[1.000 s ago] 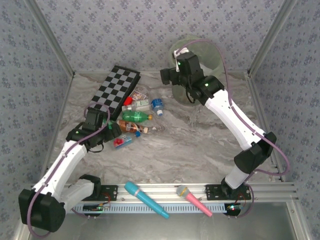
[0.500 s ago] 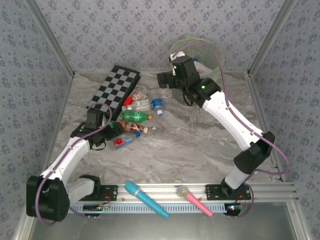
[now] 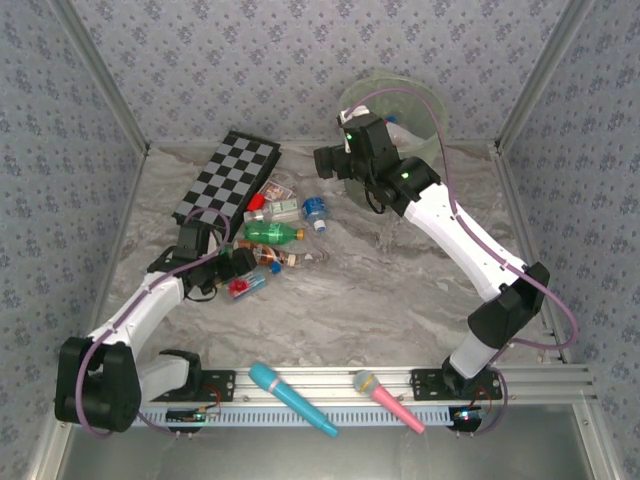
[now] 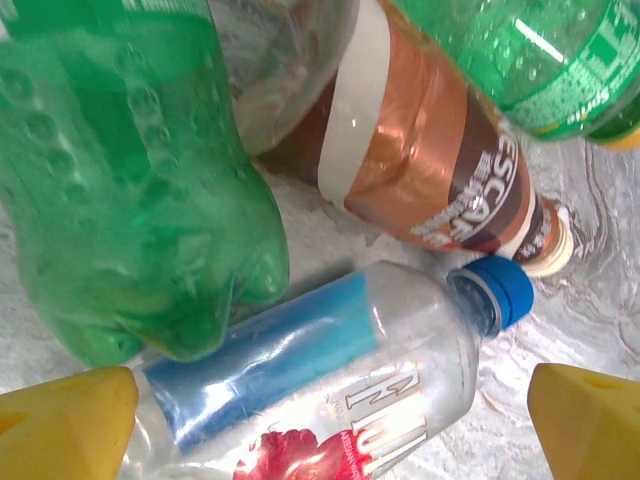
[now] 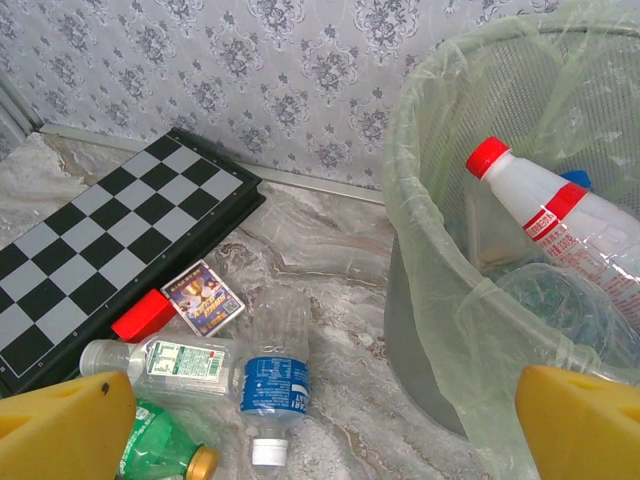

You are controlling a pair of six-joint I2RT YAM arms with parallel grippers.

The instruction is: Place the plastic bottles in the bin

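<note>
Nearest the arm bases, a cyan microphone [image 3: 292, 398] and a pink microphone [image 3: 388, 398] lie across the rail [image 3: 330, 378]. Further in, the left gripper [image 4: 325, 430] hovers with its fingers spread wide either side of a clear blue-capped bottle [image 4: 400, 350], lying beside a brown bottle [image 4: 430, 160] and a green bottle [image 4: 130, 180]. Beyond, past the chessboard [image 3: 228, 175], the right gripper [image 5: 320, 430] hangs wide apart beside the bin [image 5: 430, 330] at the far wall, which holds a red-capped white bottle [image 5: 560, 215].
</note>
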